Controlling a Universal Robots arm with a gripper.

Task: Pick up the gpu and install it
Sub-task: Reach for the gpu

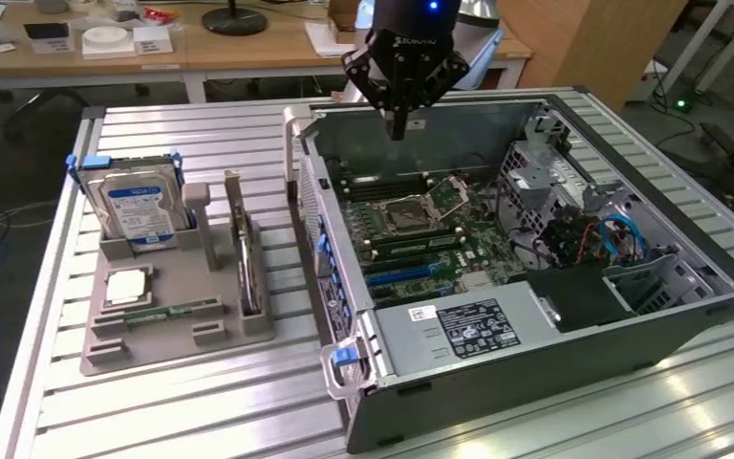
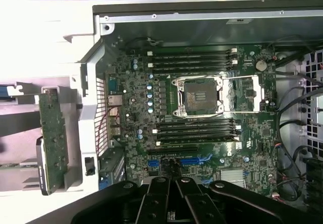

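Closest, the gripper [image 2: 171, 173] hovers over the motherboard [image 2: 126, 118] in the open computer case [image 1: 673, 320], fingers together on nothing. The gpu [image 1: 248, 270] stands on edge in the grey holder [image 1: 169, 287] outside, untouched. Pick-up is not begun; I judge it needs fingers opened over the card.

Your tool [image 2: 174, 176] hangs over the motherboard [image 2: 202, 108], fingers together and empty; the gpu [image 2: 50, 133] stands outside the case [image 2: 202, 17].

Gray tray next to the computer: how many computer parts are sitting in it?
4. The hard drive stands at the back, the gpu stands on edge nearest the computer case, the processor and memory stick lie flat in front. Small ones could be hidden.
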